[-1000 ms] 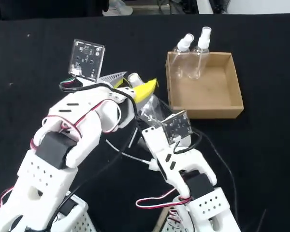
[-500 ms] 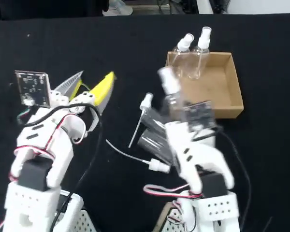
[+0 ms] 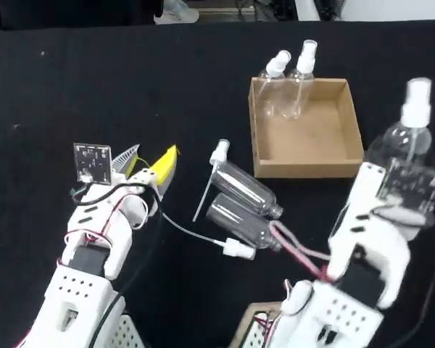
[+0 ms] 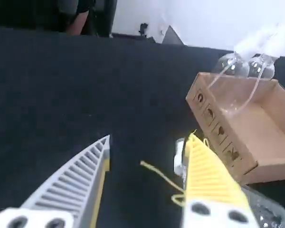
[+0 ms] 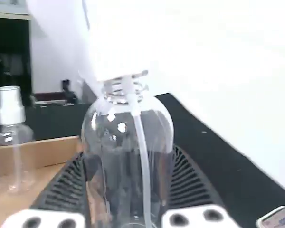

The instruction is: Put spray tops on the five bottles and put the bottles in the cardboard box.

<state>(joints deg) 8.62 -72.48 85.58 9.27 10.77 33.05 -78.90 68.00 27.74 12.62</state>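
Right gripper [image 5: 128, 190] clamped on clear plastic bottle with white spray top [image 3: 408, 138], held upright to the right of the brown cardboard box [image 3: 308, 170].
Left gripper [image 3: 146, 161] has its jaws spread wide and holds nothing; two uncapped clear bottles [image 3: 245, 187] lie on the black table [image 3: 72, 80] between the arms.

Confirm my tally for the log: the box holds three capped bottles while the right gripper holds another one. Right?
Not quite. The high view shows two capped bottles standing in the box, not three. The right gripper does hold another bottle.
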